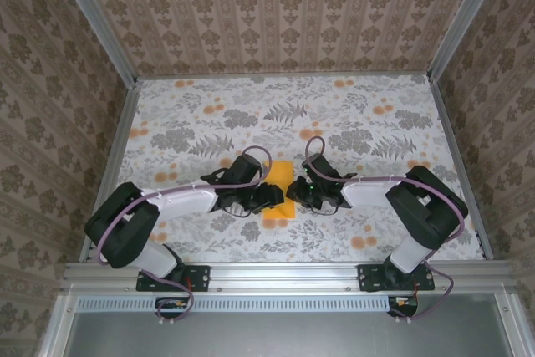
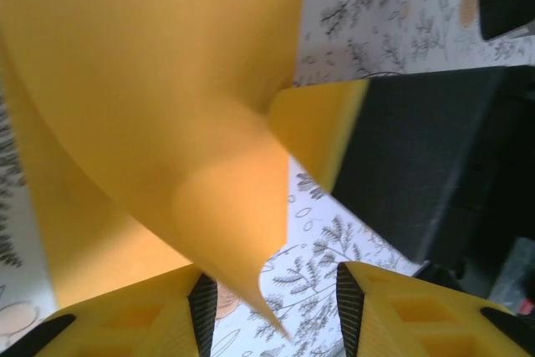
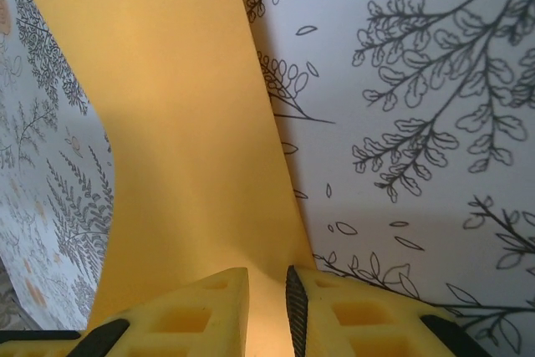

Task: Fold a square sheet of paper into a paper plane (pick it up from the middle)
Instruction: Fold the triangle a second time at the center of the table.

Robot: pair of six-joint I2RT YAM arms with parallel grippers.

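Note:
The square sheet of paper point(image 1: 277, 211), plain orange-yellow, is lifted off the floral cloth between my two grippers near the table's front middle. My right gripper point(image 3: 267, 273) is part open at one edge of the sheet point(image 3: 184, 123), which rises curved away from its jaws. In the left wrist view the paper point(image 2: 167, 81) bulges and curls, with a pointed corner hanging down between the jaws of my left gripper point(image 2: 272, 280). Those jaws stand apart with cloth visible between them. The right gripper's yellow finger point(image 2: 322, 131) touches the sheet's far side. From above, the left gripper point(image 1: 269, 196) and right gripper point(image 1: 294, 192) face each other.
A floral cloth point(image 1: 351, 123) covers the table. Aluminium rails point(image 1: 284, 273) border the front and sides, and patterned walls point(image 1: 276, 14) close the back and both flanks. Both arms lie low across the front strip.

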